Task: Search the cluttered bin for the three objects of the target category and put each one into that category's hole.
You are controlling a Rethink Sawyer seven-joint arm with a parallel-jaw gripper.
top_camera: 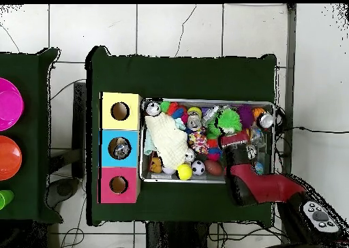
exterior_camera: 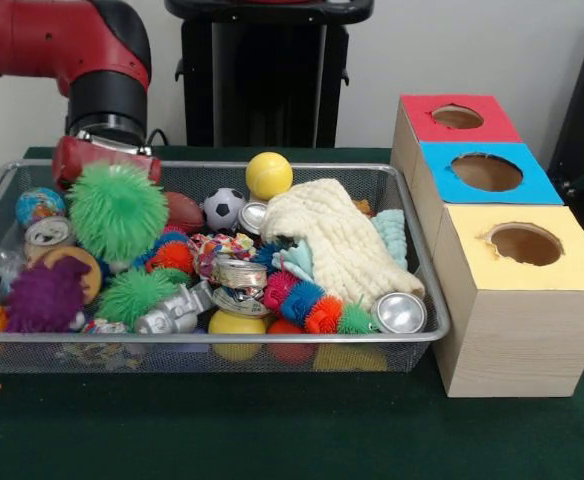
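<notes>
Plainly the sorting has hardly begun, or so I judge from where I stand. The wire bin [exterior_camera: 427, 300] is heaped full: a big green spiky ball [exterior_camera: 118, 210], a purple fuzzy one [exterior_camera: 44, 297], a yellow ball [exterior_camera: 268, 175] at the far rim, a small soccer ball [exterior_camera: 224, 208], crushed cans [exterior_camera: 240, 274], a silver can end [exterior_camera: 400, 313] and a cream knitted cloth [exterior_camera: 337, 240] draped over the right half. Which category is wanted I cannot tell, so the three target objects must be presumed somewhere in that heap. Just beside the bin stand three boxes in a row, each with a round hole on top: red [exterior_camera: 457, 117], blue [exterior_camera: 486, 172] and yellow [exterior_camera: 525, 243]. Looking straight down, something seems to lie inside the blue box's hole, while the red and yellow holes look dark and empty; so one item may be delivered, though I would not swear to it. The arm reaches over the bin's left end, and the gripper [exterior_camera: 105, 158] sits low behind the green spiky ball, its red housing showing but its business end hidden, so I cannot tell how it stands or whether it holds anything. Most of the searching appears left to do.
</notes>
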